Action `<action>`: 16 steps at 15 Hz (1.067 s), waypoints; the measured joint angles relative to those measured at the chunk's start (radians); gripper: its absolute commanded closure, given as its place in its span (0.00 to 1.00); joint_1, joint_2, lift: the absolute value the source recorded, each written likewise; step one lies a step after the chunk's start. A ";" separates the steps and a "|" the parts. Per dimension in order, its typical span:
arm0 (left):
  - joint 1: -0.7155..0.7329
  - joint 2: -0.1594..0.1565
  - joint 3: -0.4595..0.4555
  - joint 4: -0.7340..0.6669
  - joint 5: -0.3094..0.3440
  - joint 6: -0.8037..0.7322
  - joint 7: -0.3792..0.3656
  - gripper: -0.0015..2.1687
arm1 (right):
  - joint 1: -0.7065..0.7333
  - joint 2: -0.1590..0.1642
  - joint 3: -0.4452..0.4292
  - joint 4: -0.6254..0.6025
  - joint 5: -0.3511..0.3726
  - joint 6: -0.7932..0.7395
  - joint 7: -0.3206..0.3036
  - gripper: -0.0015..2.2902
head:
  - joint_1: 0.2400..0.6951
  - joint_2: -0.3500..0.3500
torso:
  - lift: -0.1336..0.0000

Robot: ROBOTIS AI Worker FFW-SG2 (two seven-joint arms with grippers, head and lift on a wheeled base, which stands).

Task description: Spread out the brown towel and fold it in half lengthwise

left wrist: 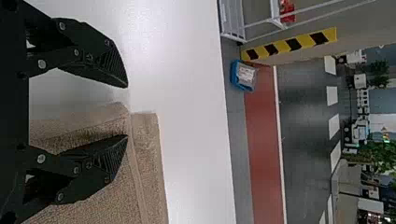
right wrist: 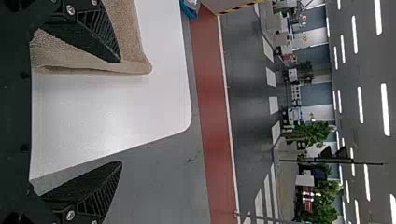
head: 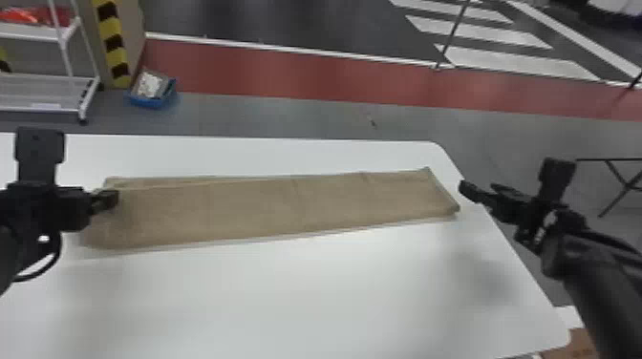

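Holding black left gripper (head: 108,197) half open and right gripper (head: 476,188) spread wide, we near the ends of the long brown cloth towel (head: 286,205), white tabletop (head: 310,286) running lower centre.

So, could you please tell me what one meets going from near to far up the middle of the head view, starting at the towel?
Brown towel → table's far edge → grey floor → red strip → white line → dark floor.

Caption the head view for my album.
Brown cloth towel folded into a long strip on a white table, a black left gripper at one end, a black right gripper beyond the other.
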 measured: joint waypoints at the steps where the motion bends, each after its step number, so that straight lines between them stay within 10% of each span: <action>1: 0.000 0.001 0.001 0.000 0.002 0.003 -0.001 0.45 | 0.000 0.001 0.000 0.000 0.000 0.000 0.000 0.05 | 1.00 0.14 | 0.04; 16: 0.094 0.008 0.036 -0.193 0.044 -0.017 0.028 0.45 | 0.004 -0.001 -0.002 -0.001 -0.004 0.008 0.001 0.05 | 1.00 0.12 | 0.04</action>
